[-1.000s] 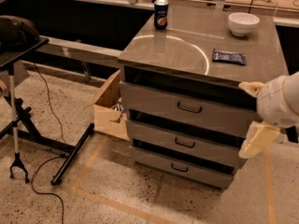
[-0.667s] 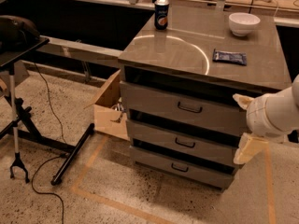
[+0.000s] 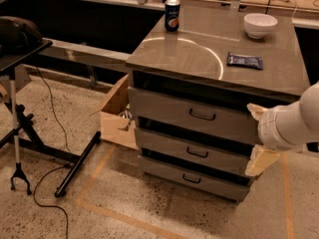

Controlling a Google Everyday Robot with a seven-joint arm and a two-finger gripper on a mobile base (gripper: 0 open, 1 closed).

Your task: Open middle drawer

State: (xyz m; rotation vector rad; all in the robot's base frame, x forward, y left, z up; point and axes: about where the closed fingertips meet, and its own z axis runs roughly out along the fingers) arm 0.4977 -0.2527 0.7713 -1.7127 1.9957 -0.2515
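The grey cabinet (image 3: 214, 63) has three drawers. The middle drawer (image 3: 164, 144) has a flat grey front and a small dark wire handle (image 3: 198, 153) at its centre, and it looks pushed in. My gripper (image 3: 255, 136) is on the white arm at the right, level with the right end of the top drawer (image 3: 159, 106) and the middle drawer. One cream finger (image 3: 256, 111) points up-left and the other finger (image 3: 261, 161) hangs lower, so the gripper is open and holds nothing. It is well to the right of the handle.
On the cabinet top stand a soda can (image 3: 172, 14), a white bowl (image 3: 260, 25) and a dark blue packet (image 3: 244, 60). An open cardboard box (image 3: 118, 118) sits on the floor left of the cabinet. A black stand (image 3: 20, 118) with cables is at the far left. The lowest drawer (image 3: 185, 177) is below.
My arm and gripper have moved left and slightly down, closer to the right edge of the drawer fronts. The drawers have not moved.
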